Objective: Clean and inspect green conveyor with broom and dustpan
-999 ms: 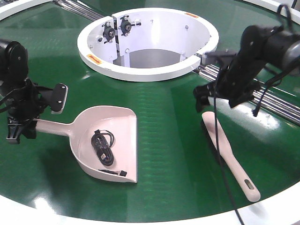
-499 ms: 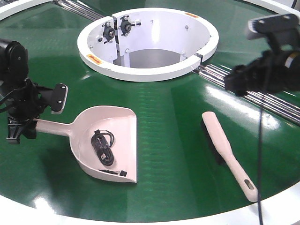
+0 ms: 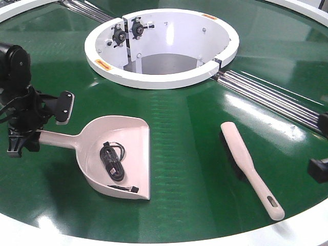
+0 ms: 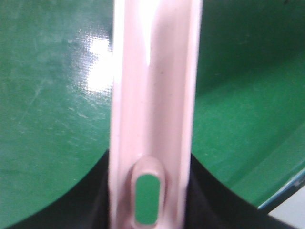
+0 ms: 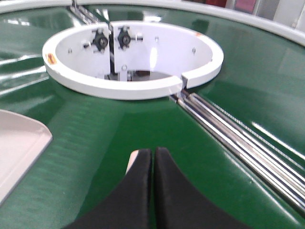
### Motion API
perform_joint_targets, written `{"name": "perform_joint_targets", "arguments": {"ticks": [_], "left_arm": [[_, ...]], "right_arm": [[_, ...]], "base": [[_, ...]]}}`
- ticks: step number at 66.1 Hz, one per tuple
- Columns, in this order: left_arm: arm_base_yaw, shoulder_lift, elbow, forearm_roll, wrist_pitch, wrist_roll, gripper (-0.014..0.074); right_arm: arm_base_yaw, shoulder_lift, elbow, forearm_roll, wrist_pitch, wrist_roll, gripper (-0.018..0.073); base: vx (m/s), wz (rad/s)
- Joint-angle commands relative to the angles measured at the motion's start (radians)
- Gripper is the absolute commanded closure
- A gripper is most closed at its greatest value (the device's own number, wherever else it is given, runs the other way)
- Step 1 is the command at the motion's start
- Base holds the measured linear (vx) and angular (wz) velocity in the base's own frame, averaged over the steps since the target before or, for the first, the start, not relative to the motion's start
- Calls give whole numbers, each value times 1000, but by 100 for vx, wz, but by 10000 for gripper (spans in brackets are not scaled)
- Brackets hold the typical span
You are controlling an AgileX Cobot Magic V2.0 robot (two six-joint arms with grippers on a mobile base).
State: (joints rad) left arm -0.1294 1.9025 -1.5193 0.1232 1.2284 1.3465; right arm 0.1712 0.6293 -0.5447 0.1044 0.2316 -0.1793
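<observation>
In the front-facing view the large glossy dark-green conveyor belt (image 3: 195, 133) fills the frame, with its white central ring (image 3: 159, 79) at the upper middle and bright metal rollers (image 3: 266, 95) running from the ring toward the right edge. The wide beige-pink plastic dustpan (image 3: 97, 136) lies flat on the belt at lower left, its flat lip toward the lower middle and its long handle pointing left. A coiled black cable (image 3: 114, 161) lies inside it. The black left hand (image 3: 25, 136) at the left edge is clamped round the far end of that handle. The long flat beige broom with black bristles (image 3: 246, 164) lies on the belt at lower right, well apart from the dustpan and with nothing gripping it, its tapered handle pointing to the lower right corner. In the left wrist view the dustpan's handle runs straight up the middle of the frame, its slotted hole near the bottom, with the dark fingers (image 4: 76, 205) pressed against both of its sides over green belt. In the right wrist view the black right hand (image 5: 153, 160) sits at the bottom centre above the belt, its two fingers pressed together with nothing between them; the ring is at the upper middle, the rollers run to the lower right, and a corner of the dustpan shows at the left edge
</observation>
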Motion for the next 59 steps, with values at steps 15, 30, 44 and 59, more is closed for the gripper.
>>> {"name": "perform_joint_targets", "arguments": {"ticks": [15,30,44,59], "left_arm": [[-8,-61,-29,-18,31,-16,604],[-8,-61,-29,-18,31,-16,604],[-8,-61,-29,-18,29,-16,604],[-8,-61,-29,-18,28,-15,603]], "right_arm": [[-6,-50,-16,-1,-79,-10,567],[-6,-50,-16,-1,-75,-10,567],[-3,-50,-16,-1,-76,-10,567],[-3,-50,-16,-1,-76,-11,567]], "base": [[0,0],[0,0],[0,0],[0,0]]}}
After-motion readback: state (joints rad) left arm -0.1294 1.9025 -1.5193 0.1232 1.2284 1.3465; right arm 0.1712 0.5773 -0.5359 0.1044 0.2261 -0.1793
